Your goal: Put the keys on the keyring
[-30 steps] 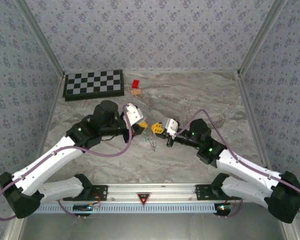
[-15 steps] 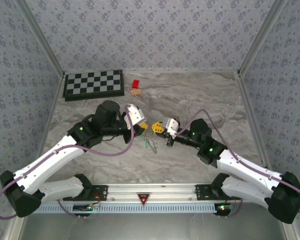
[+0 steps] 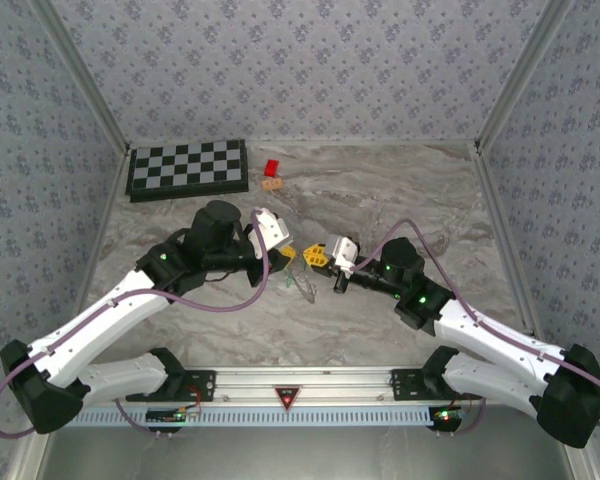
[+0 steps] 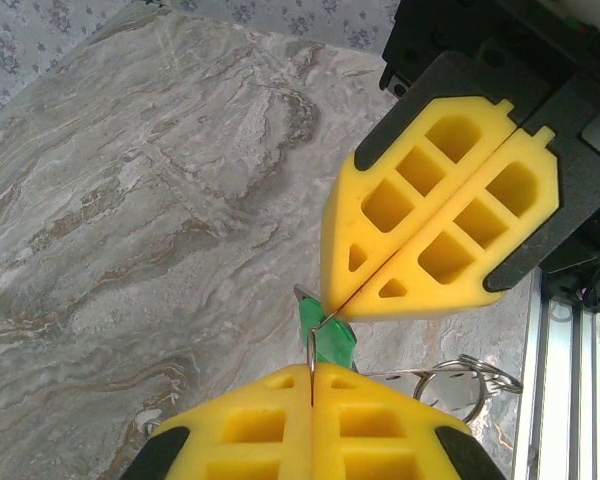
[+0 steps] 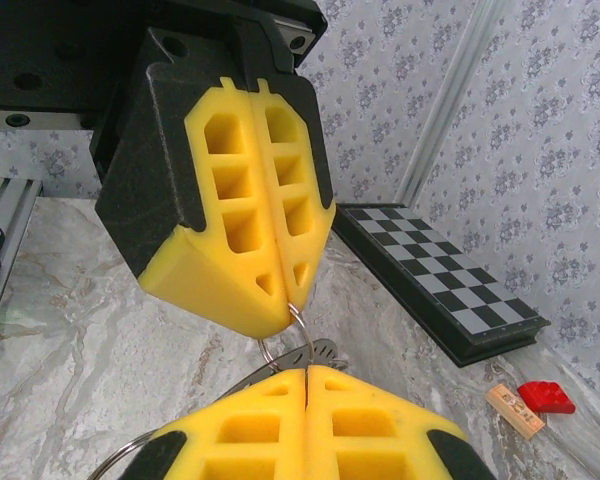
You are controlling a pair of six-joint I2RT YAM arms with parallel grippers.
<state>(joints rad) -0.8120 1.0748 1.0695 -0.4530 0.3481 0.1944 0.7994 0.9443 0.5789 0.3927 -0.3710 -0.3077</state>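
Observation:
Over the middle of the table my left gripper [image 3: 286, 251] and right gripper [image 3: 312, 257] meet tip to tip. In the left wrist view my left gripper [image 4: 312, 372] is shut on a thin wire loop of the keyring [image 4: 311, 350]. The right gripper [image 4: 330, 300] pinches the same loop from the side. A green key head [image 4: 327, 338] hangs just behind the wire. In the right wrist view my right gripper [image 5: 307, 372] is shut on the keyring [image 5: 302, 328] under the left gripper [image 5: 292, 305]. A grey key blade [image 5: 325, 352] lies behind. Keys [image 3: 304, 287] dangle below.
A folded chessboard [image 3: 187, 168] lies at the back left, also seen in the right wrist view as the chessboard [image 5: 440, 290]. A small red block [image 3: 272, 168] and a tan piece [image 3: 272, 184] sit beside it. A smaller ring [image 4: 472, 378] hangs over the middle of the table.
The left wrist has hardly moved, and the dangling keys have swung slightly. Both grippers stay shut, tips together.

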